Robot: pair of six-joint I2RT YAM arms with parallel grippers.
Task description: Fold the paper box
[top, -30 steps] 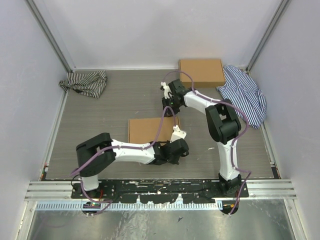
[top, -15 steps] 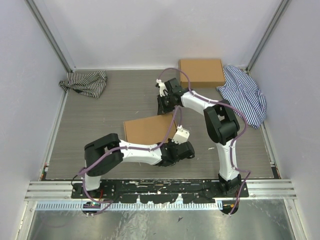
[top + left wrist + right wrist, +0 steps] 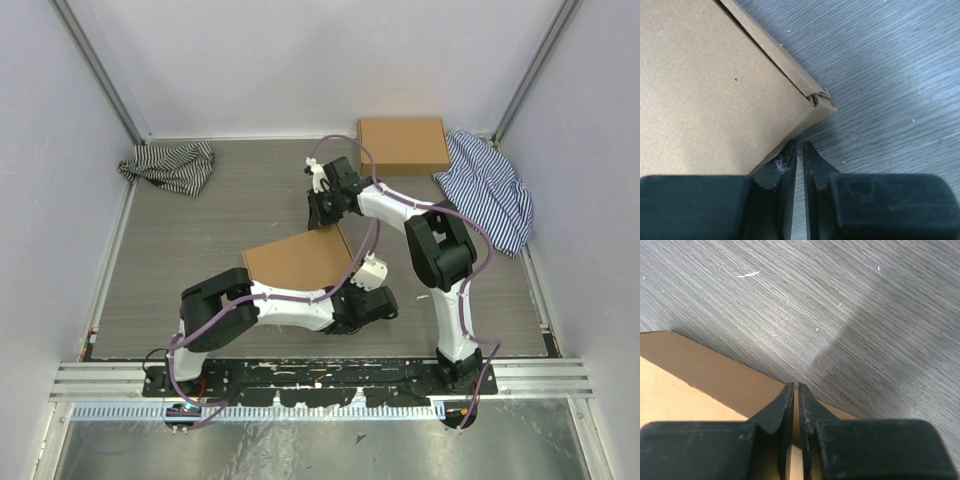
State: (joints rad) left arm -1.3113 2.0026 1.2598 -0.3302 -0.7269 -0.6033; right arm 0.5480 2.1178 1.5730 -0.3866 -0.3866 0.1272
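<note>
Since one second ago, we find the paper box (image 3: 298, 262) turned from square with the table edges to skewed, its right end now swung toward the back wall. Over the same interval the left gripper (image 3: 290, 305) has shifted slightly toward the back, and the right gripper (image 3: 795, 386) has shifted left.

We record the grey wood-grain table (image 3: 200, 250) bearing all items. The paper box lies near the middle of it, closed and flat-topped, between the two grippers. At the far right a blue striped cloth (image 3: 490, 190) is spread against the wall. Just beside that cloth, a second brown cardboard box (image 3: 403, 145) rests at the back. A darker striped cloth (image 3: 170, 165) is bunched in the far left corner, well apart from the rest.

The right arm (image 3: 440, 250) reaches to the far right corner of the paper box. Its fingers (image 3: 780, 410) stand almost together, pressed against the box's side, with cardboard showing in the slit.

The left gripper (image 3: 799, 145) sits at the near right corner of the box, which is slightly crumpled. Its fingers (image 3: 782, 170) show a narrow slit, the tips meeting the cardboard edge. They do not pinch it.
</note>
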